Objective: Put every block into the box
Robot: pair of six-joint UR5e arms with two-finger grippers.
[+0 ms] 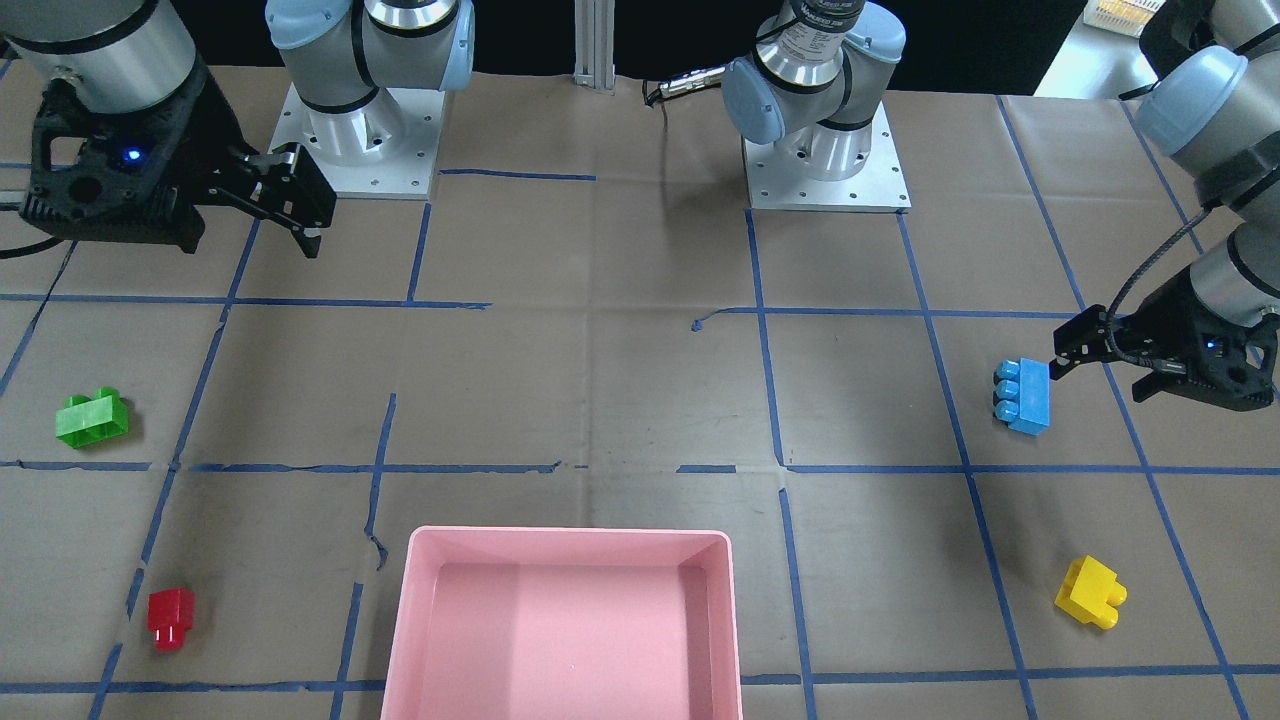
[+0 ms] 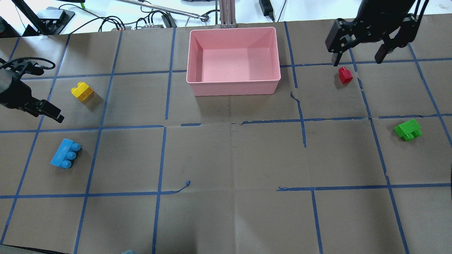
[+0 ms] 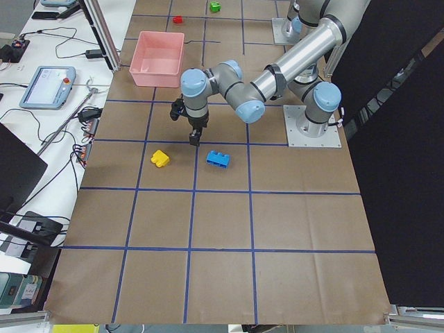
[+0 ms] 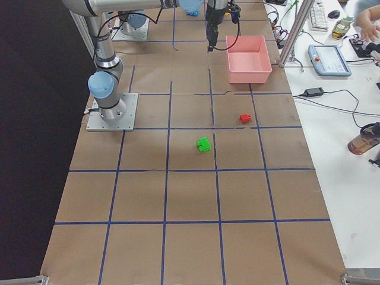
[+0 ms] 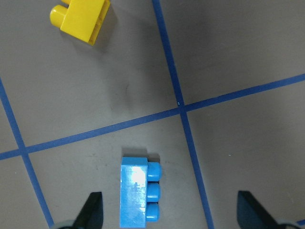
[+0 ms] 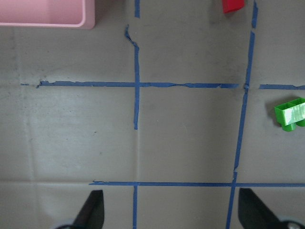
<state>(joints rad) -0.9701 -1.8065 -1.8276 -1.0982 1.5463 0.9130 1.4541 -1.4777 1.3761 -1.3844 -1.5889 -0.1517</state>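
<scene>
The light-blue brick (image 2: 65,158) lies on its side at the table's left; the yellow brick (image 2: 82,91) is beyond it. My left gripper (image 1: 1060,358) is open and empty, hovering just beside the blue brick (image 1: 1025,395). In the left wrist view the blue brick (image 5: 138,198) lies between the spread fingers, nearer the left one. The red brick (image 2: 345,75) and the green brick (image 2: 408,129) lie at the right. My right gripper (image 2: 358,60) is open and empty, high above the table near the red brick. The pink box (image 2: 233,90) stands empty at the far middle.
Brown paper with blue tape lines covers the table. The two arm bases (image 1: 825,160) stand at the robot's edge. Cables and a pendant (image 3: 45,83) lie beyond the far table edge behind the box.
</scene>
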